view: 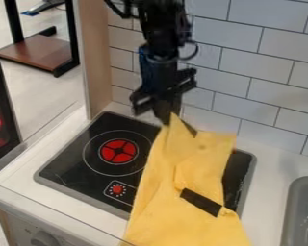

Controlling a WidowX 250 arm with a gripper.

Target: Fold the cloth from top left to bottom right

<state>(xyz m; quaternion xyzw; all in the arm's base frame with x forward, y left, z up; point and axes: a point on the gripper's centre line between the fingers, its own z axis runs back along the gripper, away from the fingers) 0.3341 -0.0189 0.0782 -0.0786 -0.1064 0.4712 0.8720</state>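
Cloth (198, 161), yellow, is being pinched at 1 raised corner by the pincer (165, 117); below the pincer, black stovetop (73, 166) with 2 red markings is being partly covered.

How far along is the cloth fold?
Done: claw appears to have the cloth by its upper-left corner. In hand: that corner, peaked up above the stove. Left: bring it across to bottom right, lay it down, release. Fold not made yet.
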